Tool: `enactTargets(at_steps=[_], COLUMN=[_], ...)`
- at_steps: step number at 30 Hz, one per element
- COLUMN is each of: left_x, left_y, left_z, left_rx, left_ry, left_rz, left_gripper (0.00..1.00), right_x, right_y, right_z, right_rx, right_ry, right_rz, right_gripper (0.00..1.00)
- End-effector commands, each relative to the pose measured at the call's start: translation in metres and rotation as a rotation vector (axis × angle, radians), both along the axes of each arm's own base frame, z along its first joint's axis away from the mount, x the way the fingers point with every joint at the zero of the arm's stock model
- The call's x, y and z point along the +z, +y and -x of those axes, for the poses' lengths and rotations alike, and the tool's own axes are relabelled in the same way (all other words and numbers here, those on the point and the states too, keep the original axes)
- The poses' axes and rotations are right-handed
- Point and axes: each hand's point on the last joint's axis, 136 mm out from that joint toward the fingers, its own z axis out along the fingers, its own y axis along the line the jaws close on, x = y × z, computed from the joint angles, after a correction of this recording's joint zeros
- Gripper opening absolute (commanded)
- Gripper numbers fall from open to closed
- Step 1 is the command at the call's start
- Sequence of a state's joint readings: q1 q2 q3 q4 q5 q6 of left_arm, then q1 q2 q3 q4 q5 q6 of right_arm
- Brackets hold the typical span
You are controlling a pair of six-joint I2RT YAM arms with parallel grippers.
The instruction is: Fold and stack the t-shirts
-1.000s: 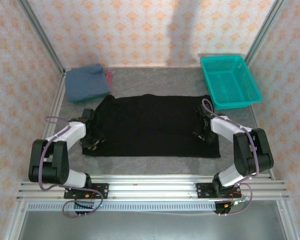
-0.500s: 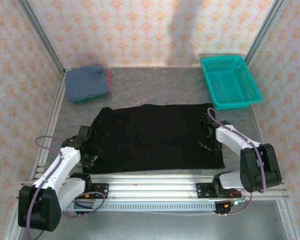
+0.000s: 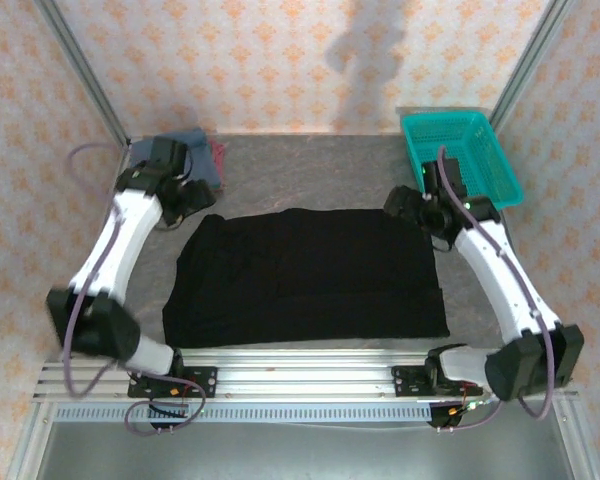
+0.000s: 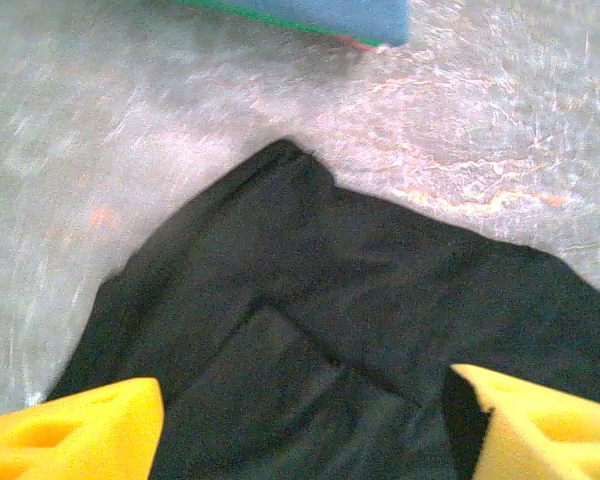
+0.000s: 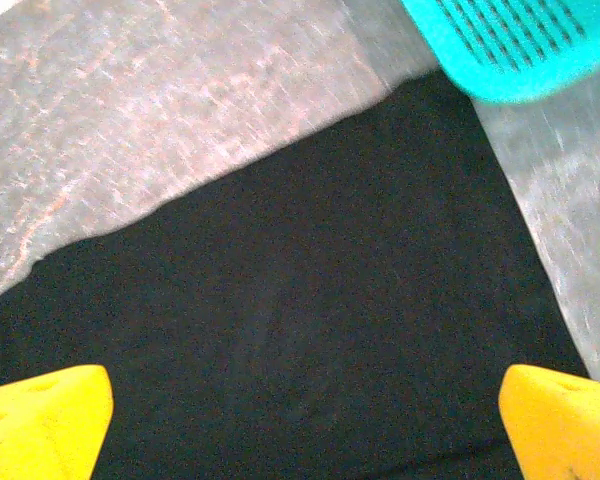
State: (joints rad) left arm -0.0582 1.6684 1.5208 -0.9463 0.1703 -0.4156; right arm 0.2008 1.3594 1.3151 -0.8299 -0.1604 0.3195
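Note:
A large black t-shirt [image 3: 305, 275] lies flat in the middle of the table, its near edge close to the rail. My left gripper [image 3: 188, 197] hovers over its far left corner, open with nothing between the yellow fingertips [image 4: 75, 430]; black cloth [image 4: 360, 300] lies below. My right gripper [image 3: 405, 203] hovers over the far right corner, also open and empty, above black cloth [image 5: 300, 300]. A folded stack sits at the back left, partly behind the left arm: a slate-blue shirt [image 3: 192, 138] over a green edge [image 4: 270, 14] and a pinkish-red one [image 3: 218, 155].
A teal mesh basket [image 3: 480, 175] stands at the back right, just beyond my right gripper; its corner [image 5: 520, 45] shows in the right wrist view. Aluminium posts and patterned walls close in the sides. Bare grey table [image 3: 310, 170] lies behind the black shirt.
Both grippers dragged the black shirt toward the near edge, opened and let it go, then rose and swung back to its far corners. The shirt now lies still.

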Motion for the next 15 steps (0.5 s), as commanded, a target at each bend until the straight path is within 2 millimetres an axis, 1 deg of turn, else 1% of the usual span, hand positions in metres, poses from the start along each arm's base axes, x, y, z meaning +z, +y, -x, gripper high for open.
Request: enactTargets(at_steps=[1, 3, 6, 9, 12, 15], left_x=[-0.047, -0.063, -0.079, -0.092, -0.108, -0.119], left_y=[-0.005, 0.000, 0.008, 0.015, 0.021, 0.021], left_z=[-0.003, -0.016, -0.034, -0.046, -0.050, -0.053], left_rx=[-0.193, -0.203, -0.197, -0.184, -0.178, -0.183], left_ry=[0.184, 0.214, 0.230, 0.237, 0.270, 0.277], left_rz=[-0.027, -0.057, -0.103, -0.142, -0.176, -0.178], left_gripper=[0.66, 0.64, 0.63, 0.61, 0.60, 0.59], right_x=[-0.035, -0.043, -0.054, -0.066, -0.075, -0.081], right_y=[0.001, 0.009, 0.025, 0.028, 0.027, 0.026], right_z=[-0.002, -0.014, -0.024, -0.025, -0.023, -0.021], right_rx=[0.068, 0.072, 0.085, 0.080, 0.080, 0.086], right_ry=[0.159, 0.166, 0.180, 0.209, 0.229, 0.244], right_rz=[0.052, 0.016, -0.066, -0.086, -0.075, -0.069], right_gripper=[1.00, 1.00, 0.99, 0.99, 0.99, 0.99])
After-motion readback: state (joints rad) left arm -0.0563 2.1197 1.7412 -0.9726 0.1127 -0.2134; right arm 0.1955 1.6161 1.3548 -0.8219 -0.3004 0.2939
